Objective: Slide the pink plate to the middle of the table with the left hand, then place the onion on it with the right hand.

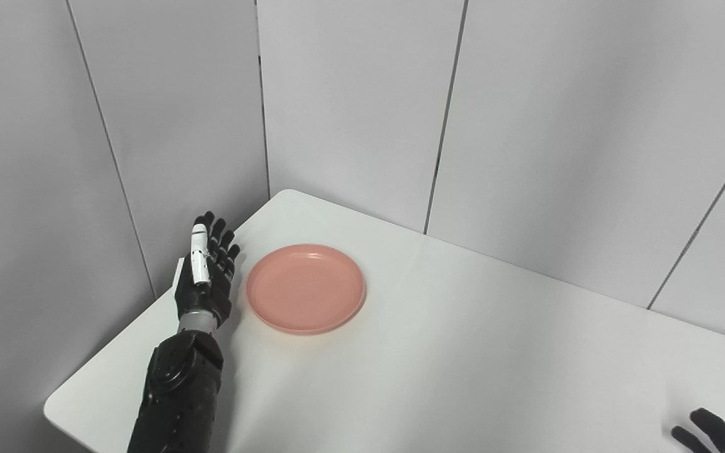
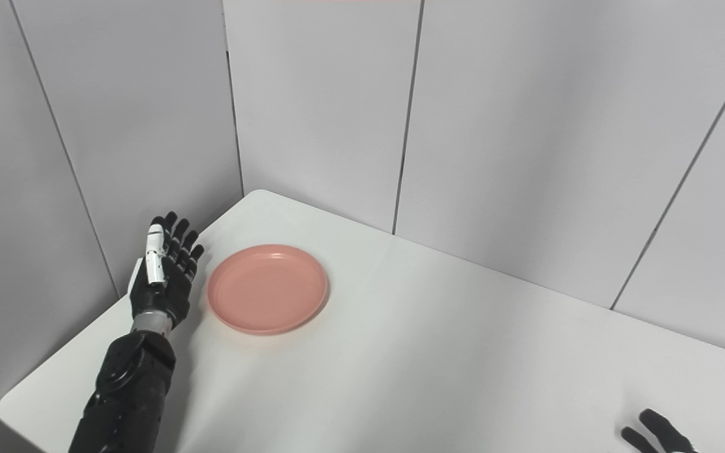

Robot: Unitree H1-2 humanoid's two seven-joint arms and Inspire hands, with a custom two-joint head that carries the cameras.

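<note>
A round pink plate (image 1: 306,288) lies flat on the white table (image 1: 463,352), toward its left side, with nothing on it. My left hand (image 1: 206,270) stands on edge just left of the plate, fingers straight and apart, palm facing the plate's rim; a narrow gap shows between them. Only the fingertips of my right hand (image 1: 712,431) show at the bottom right corner, spread over the tabletop. No onion is in view in either picture.
Grey panelled walls (image 1: 362,100) close in the table's far and left sides, meeting at a corner behind the plate. The table's rounded near-left corner (image 1: 60,409) lies beside my left forearm.
</note>
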